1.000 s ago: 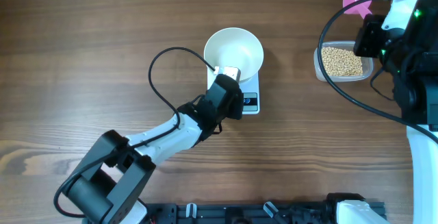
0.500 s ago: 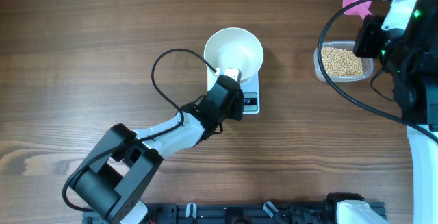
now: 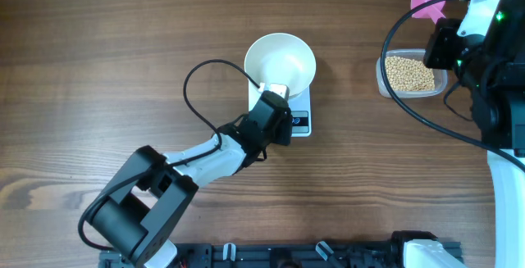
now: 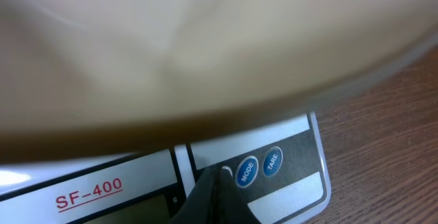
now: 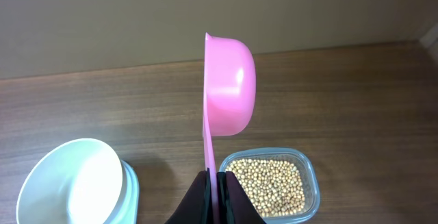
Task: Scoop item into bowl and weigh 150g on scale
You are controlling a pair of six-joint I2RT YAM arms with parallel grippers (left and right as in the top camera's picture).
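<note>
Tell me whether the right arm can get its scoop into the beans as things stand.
Probably yes: the right gripper holds the pink scoop well above the open tub of beans, with no lid or object between.

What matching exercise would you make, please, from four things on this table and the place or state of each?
Things:
1. bowl
2. beans
3. pink scoop
4. left claw

Places or states:
A. in the clear tub
B. gripped by the shut right claw
C. empty, on the scale
D. shut, tip at the scale's buttons

Pairs: 1-C, 2-A, 3-B, 4-D.
</note>
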